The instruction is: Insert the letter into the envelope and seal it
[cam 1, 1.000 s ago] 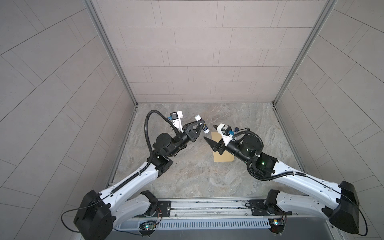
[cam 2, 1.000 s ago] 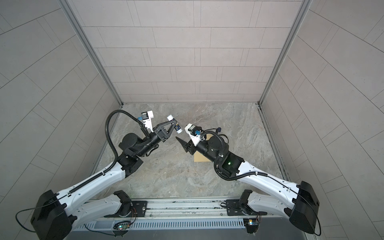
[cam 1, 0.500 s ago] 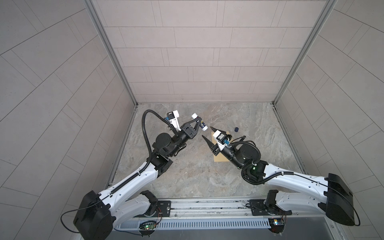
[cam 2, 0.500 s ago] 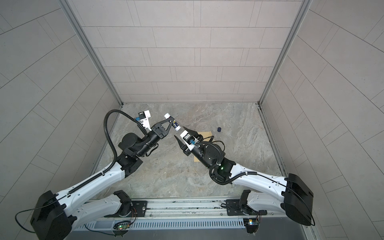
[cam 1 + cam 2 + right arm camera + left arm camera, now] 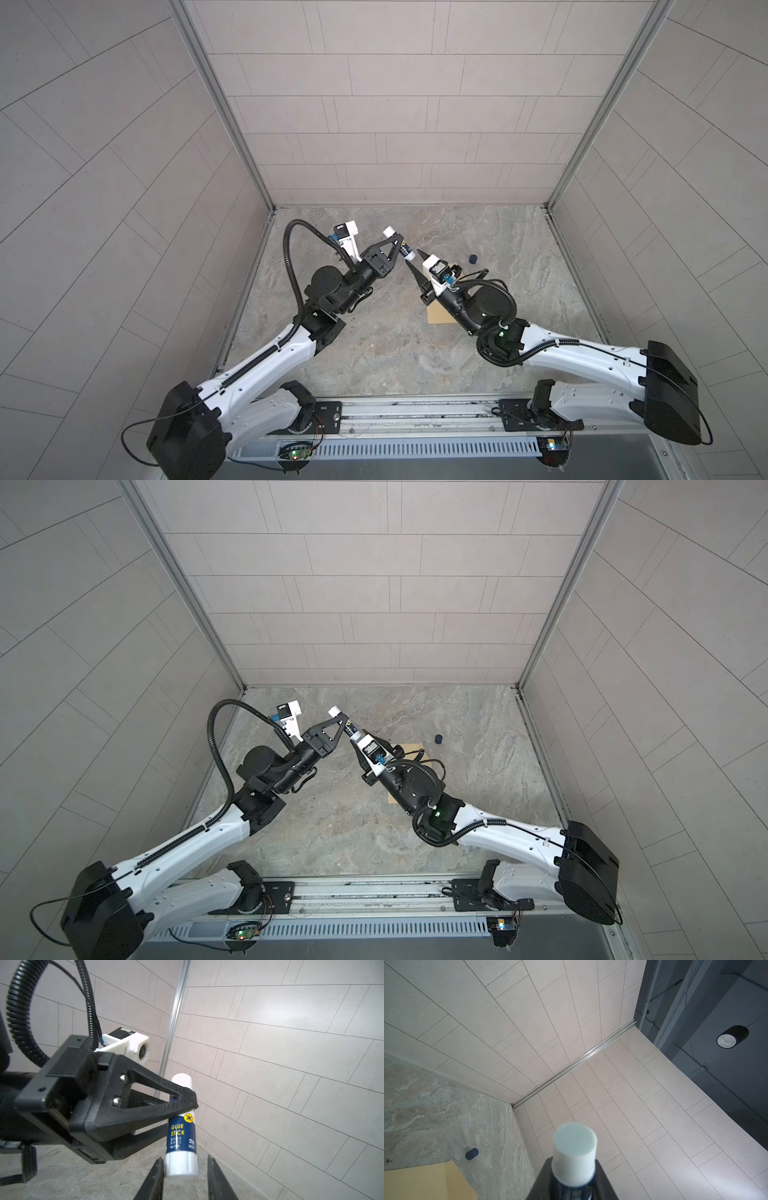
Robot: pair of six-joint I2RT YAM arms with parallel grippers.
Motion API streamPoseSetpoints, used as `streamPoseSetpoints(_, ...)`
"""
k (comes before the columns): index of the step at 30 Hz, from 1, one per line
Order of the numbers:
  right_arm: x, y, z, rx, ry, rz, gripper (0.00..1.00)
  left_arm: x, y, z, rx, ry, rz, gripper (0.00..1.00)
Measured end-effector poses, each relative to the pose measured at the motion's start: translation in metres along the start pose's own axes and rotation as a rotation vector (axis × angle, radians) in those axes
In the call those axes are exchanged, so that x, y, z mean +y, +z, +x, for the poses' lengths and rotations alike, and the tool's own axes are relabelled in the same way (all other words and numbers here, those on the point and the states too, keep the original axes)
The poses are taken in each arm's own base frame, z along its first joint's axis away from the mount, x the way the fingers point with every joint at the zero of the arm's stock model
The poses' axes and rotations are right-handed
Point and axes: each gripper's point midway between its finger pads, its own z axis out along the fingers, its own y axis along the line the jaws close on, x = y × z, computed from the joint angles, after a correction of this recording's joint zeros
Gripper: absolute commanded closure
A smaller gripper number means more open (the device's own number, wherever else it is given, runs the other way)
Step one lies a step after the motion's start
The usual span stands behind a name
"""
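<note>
My left gripper point(image 5: 400, 246) is shut on a blue-and-white glue stick point(image 5: 182, 1132) and holds it in the air above the floor, its white ends sticking out on either side of the fingers. My right gripper point(image 5: 185, 1161) stands around the stick's white lower end. One of its fingers point(image 5: 158, 1169) touches the stick and a gap shows at the other, so it is open. The yellow-tan envelope point(image 5: 439, 323) lies flat on the floor, mostly under the right arm; a corner shows in the left wrist view point(image 5: 425, 1182). The letter is out of view.
A small dark blue cap point(image 5: 473, 259) lies on the stone floor point(image 5: 374, 345) beyond the envelope, also in a top view point(image 5: 439, 739). Tiled walls point(image 5: 395, 124) close in three sides. The arm bases sit on the rail point(image 5: 415, 409) at the front.
My right gripper has moved up to the glue stick's lower end and its jaws have narrowed around it. The blue cap has stayed where it was. The left gripper has kept its grip.
</note>
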Motion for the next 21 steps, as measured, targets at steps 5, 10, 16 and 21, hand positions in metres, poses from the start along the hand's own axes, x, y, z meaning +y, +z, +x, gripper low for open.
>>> streamPoseSetpoints(5, 0.0018, 0.0022, 0.0043, 0.012, -0.004, -0.001, 0.7, -0.0003, 0.0, 0.0002, 0.001, -0.005, 0.002, 1.0)
streamPoseSetpoints(10, 0.0026, 0.0041, 0.0079, 0.023, 0.0, 0.0, 0.81, -0.0007, 0.0001, 0.0004, 0.002, -0.006, 0.004, 1.0)
streamPoseSetpoints(16, 0.0023, 0.0057, 0.0052, 0.02, 0.022, 0.002, 0.94, -0.0026, 0.0007, -0.0013, -0.005, -0.007, 0.014, 1.0)
streamPoseSetpoints(21, 0.0001, 0.0059, 0.0077, 0.034, 0.098, -0.028, 1.0, -0.002, 0.0016, 0.0006, 0.003, 0.018, 0.017, 1.0)
